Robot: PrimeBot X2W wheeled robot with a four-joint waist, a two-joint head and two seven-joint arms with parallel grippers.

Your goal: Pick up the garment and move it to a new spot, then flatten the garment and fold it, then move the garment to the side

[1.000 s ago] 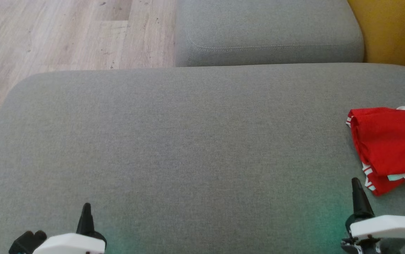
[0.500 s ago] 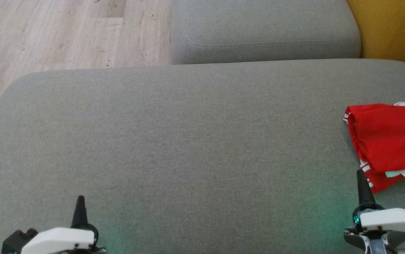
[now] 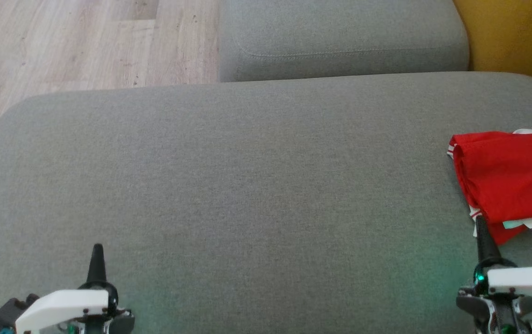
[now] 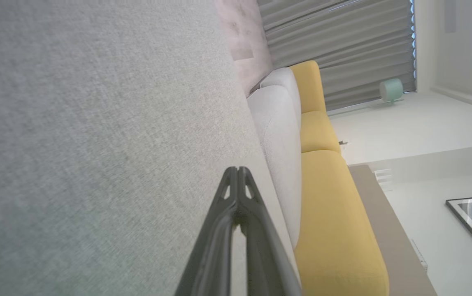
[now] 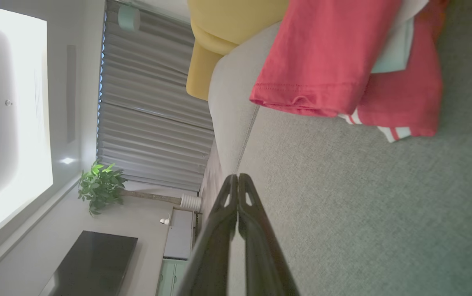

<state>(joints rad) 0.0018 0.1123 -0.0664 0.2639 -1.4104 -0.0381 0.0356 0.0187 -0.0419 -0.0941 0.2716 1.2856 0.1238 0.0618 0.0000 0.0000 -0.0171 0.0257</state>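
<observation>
- Garment (image 3: 511, 181): bright red, white stripes at the hem, pale mint tag.
- Cushion (image 3: 247, 176): plain grey weave, green glow nr my wrists.
- Floor (image 3: 85, 41): pale wood grain.
- Sofa (image 3: 511, 37): mustard yellow.
- My left gripper (image 3: 97, 253) & right gripper (image 3: 480, 227): black w/ white casing.
- Curtain (image 5: 153, 123): grey, pleated.
- Plant (image 5: 100, 187): green.

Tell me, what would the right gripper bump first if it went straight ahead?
Probably the cushion's far edge: the shut right gripper points that way, clear of the garment, though it might slip just past.
</observation>
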